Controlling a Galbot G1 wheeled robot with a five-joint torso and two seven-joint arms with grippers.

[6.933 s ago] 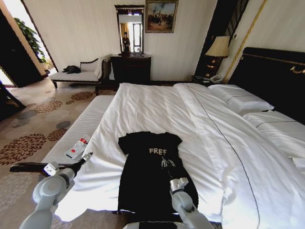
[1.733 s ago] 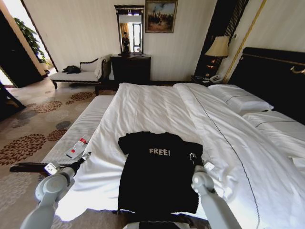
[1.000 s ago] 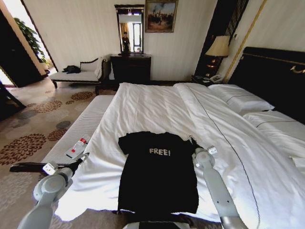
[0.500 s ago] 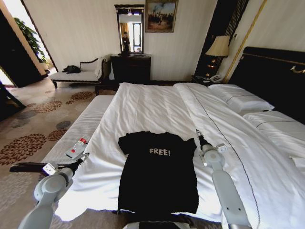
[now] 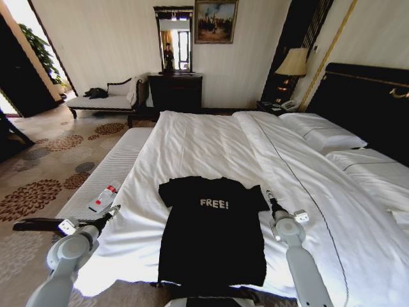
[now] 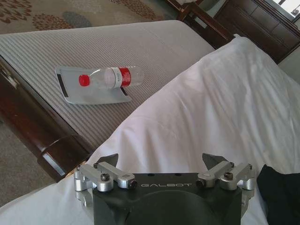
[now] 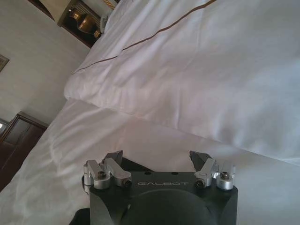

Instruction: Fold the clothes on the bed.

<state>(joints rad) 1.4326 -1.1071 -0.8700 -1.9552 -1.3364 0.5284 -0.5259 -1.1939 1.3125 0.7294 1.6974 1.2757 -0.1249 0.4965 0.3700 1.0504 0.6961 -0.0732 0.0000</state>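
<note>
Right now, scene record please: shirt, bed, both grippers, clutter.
shirt: black T-shirt with FREE! lettering, flat on the bed's near end
bed: white duvet, dark headboard
left gripper: open, empty, off the bed's left edge
right gripper: open, empty, beside the shirt's right sleeve
clutter: water bottle on the striped bench

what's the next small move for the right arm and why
Probably lower the right gripper onto the T-shirt's right sleeve and close. Its fingers are open and empty beside that unfolded sleeve, while the left gripper waits open at the bed edge.
</note>
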